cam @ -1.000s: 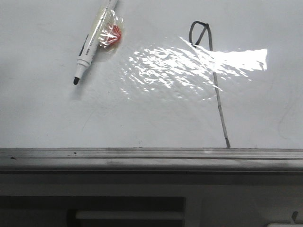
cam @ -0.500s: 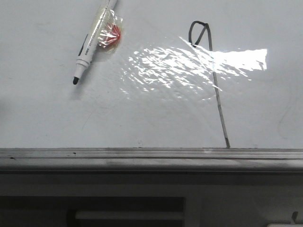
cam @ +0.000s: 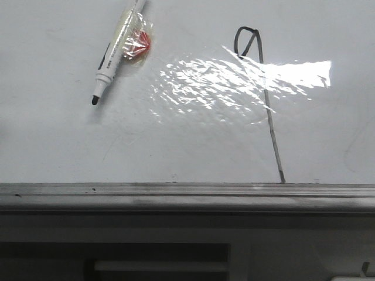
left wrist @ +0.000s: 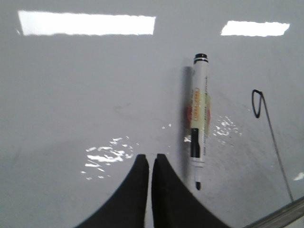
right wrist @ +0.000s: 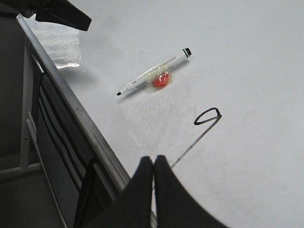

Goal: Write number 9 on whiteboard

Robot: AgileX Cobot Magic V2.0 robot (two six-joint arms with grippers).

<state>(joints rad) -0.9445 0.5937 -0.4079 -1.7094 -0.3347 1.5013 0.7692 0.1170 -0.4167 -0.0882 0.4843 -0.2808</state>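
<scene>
The whiteboard [cam: 193,146] fills the front view, with a glare patch at its middle. The number 9 [cam: 266,105] is drawn on it: a small dark loop at the top and a long slanted tail down to the rail. It also shows in the left wrist view [left wrist: 268,128] and the right wrist view [right wrist: 202,126]. An uncapped white marker [cam: 116,47] with a red thing in a clear wrapper against it lies on the board at the left, tip toward the rail. My left gripper [left wrist: 150,157] is shut and empty beside the marker [left wrist: 199,118]. My right gripper [right wrist: 154,159] is shut and empty above the rail. Neither gripper shows in the front view.
A grey metal rail [cam: 187,190] runs along the board's near edge. Below it is a dark frame with a pale bar [cam: 158,266]. In the right wrist view the left gripper's black fingers [right wrist: 61,12] show at the far corner, above the rail [right wrist: 71,99].
The marker has shifted very slightly on the board in the front view. The number 9 is unchanged.
</scene>
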